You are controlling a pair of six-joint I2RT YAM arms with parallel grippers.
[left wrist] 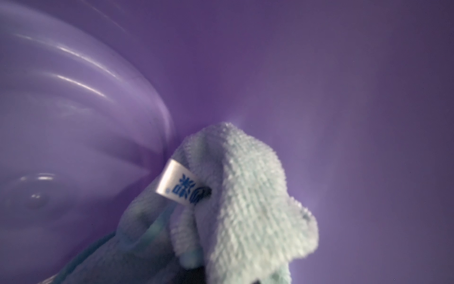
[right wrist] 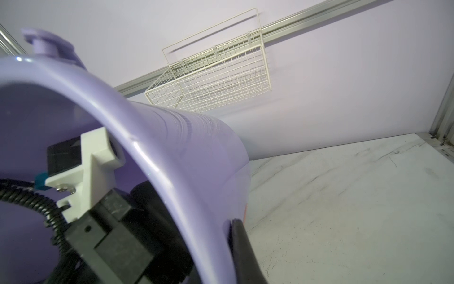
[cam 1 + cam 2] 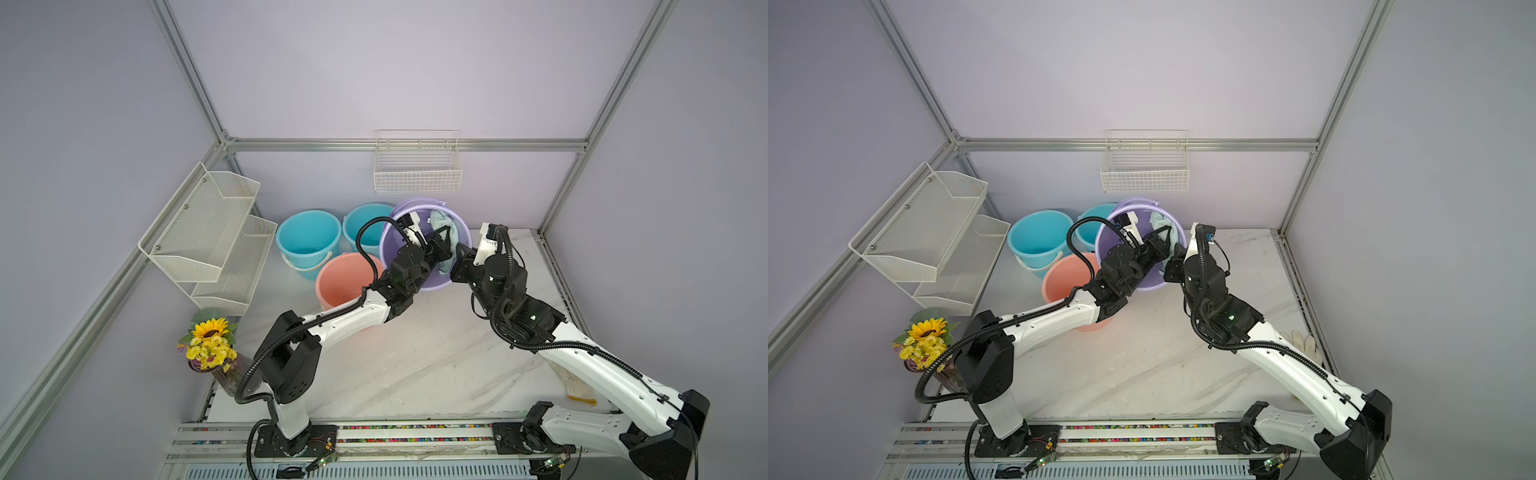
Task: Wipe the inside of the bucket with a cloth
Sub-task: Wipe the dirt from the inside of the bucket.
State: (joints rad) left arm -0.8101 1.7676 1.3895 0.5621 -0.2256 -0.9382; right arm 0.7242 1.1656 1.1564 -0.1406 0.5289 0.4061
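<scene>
Firstly, left gripper [image 3: 441, 243]: jaws clenched on the cloth [image 1: 245, 196], a bunched pale mint terry towel, with its white tag [image 1: 177, 184] printed in blue showing beside the grip. The cloth sits inside the bucket [image 3: 438, 286], pressed to the purple inner wall close to where wall meets floor; in both top views part of it also trails down toward the lower rim. Right gripper [image 3: 459, 255]: jaws clamped on the bucket's rim on the right side, one black finger [image 2: 242, 246] lying against the outer wall. Bucket: purple plastic, tilted with its mouth toward the arms and its base toward the back wall. Just beside it, to the left: pink bucket [image 3: 345, 278], upright, partly under the left arm; two blue buckets [image 3: 307, 237], upright, behind the pink one. On the back wall above: white wire basket [image 3: 417, 166]. On the left wall: two-tier mesh shelf [image 3: 216, 232]. Near left: vase of yellow flowers [image 3: 210, 345]. Far right edge of the marble table [image 3: 415, 353]: white glove [image 3: 1304, 340].
</scene>
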